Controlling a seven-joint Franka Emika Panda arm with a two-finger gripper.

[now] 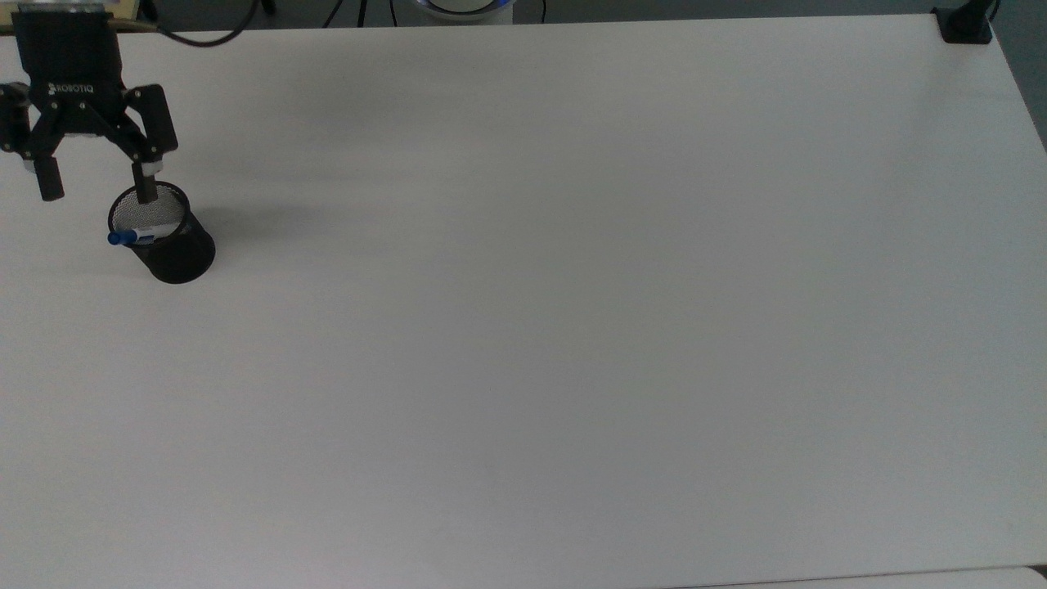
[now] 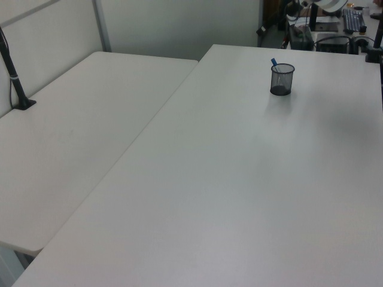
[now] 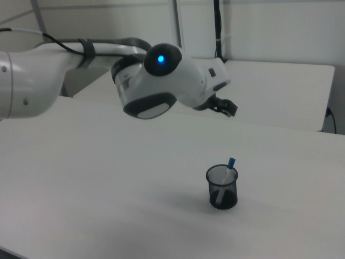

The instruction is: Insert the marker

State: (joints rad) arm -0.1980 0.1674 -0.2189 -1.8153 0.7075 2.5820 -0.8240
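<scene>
Looks like the main job is pretty much done here. The marker (image 1: pixel 133 237) sits inside the black mesh cup (image 1: pixel 168 245), leaning against the rim with its blue cap poking out toward 9 o'clock in the top view. In the right view we see the cap (image 3: pixel 231 162) sticking up over the cup's edge at about 1 o'clock, white barrel angled down inside.

The gripper (image 1: pixel 96 186) hangs up and away from the cup, around 11 o'clock from it in the top view, jaws spread wide with nothing between them. One fingertip overlaps the cup's mouth in that shot, but we think it's just above it, not touching; hard to be sure from overhead.

The white table (image 1: pixel 572 327) is otherwise bare around the cup. So as far as we can judge, insertion is finished and what's left is the arm (image 3: pixel 156 81) backing off clear.
</scene>
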